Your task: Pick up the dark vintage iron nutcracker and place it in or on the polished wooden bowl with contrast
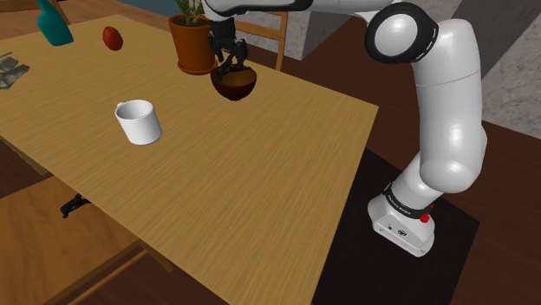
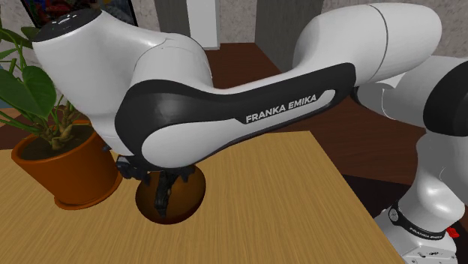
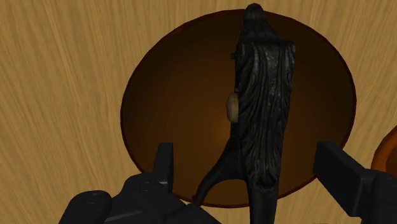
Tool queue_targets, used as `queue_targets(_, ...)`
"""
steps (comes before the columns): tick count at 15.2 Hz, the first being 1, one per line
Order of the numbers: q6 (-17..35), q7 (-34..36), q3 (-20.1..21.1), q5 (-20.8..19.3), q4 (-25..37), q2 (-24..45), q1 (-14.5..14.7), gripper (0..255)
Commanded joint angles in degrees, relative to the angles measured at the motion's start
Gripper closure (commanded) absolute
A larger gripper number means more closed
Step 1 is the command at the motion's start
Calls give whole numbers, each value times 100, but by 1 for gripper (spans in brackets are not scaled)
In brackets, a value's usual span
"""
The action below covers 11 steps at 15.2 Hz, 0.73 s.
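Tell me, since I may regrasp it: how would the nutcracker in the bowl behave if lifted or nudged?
The nutcracker looks like dark metal: probably stiff and heavy for its size. Its handles fork apart, so they may swing when lifted. Inside the curved bowl, a nudge would likely slide it.

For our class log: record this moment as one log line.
gripper: open, over bowl | nutcracker: in bowl, not held | task: placed

The arm's dark band carries the white words FRANKA EMIKA. Tiny white lettering on the dark ring near its base reads the same.
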Motion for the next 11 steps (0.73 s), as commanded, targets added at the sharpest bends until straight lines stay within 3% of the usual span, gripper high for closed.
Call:
queue_targets(1,2,0,0,1,-7,-2,-3,0)
queue_targets(3,-253,-39,-9,-17,353,95,94,0)
queue_targets(6,-1028,-193,-68,-94,1536,461,409,0)
queue_targets(11,-1029,-194,-70,-93,1540,462,411,0)
